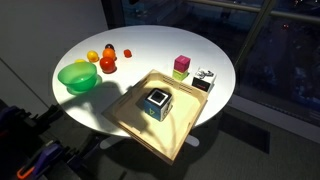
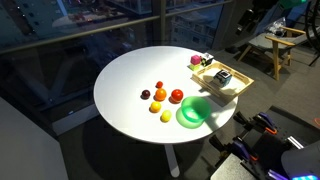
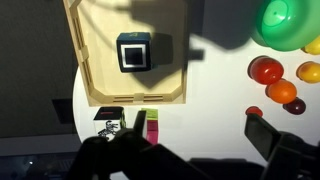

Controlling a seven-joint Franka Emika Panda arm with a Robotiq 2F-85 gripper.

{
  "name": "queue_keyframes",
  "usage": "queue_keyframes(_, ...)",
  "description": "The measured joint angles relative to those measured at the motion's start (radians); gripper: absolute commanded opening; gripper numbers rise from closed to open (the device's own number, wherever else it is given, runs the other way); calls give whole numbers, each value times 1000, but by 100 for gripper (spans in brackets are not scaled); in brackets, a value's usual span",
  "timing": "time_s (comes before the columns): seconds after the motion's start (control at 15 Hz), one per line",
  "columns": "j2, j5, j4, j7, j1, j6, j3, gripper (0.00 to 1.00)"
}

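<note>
The claw [image 3: 190, 150] was held wide open and empty high above the counter [image 3: 215, 100], so nothing was touched by it, while the dark cube [image 3: 134, 52] was seen lying flat inside the wooden tray [image 3: 82, 60], where it was clear of the raised rim.

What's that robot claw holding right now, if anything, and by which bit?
Nothing. In the wrist view the gripper stands open and empty, well apart from the cube lying in the wooden tray.
</note>
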Motion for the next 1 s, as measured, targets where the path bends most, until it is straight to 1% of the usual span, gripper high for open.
queue_keyframes(1.0, 55, 6, 71, 4, -30, -10, -33, 100)
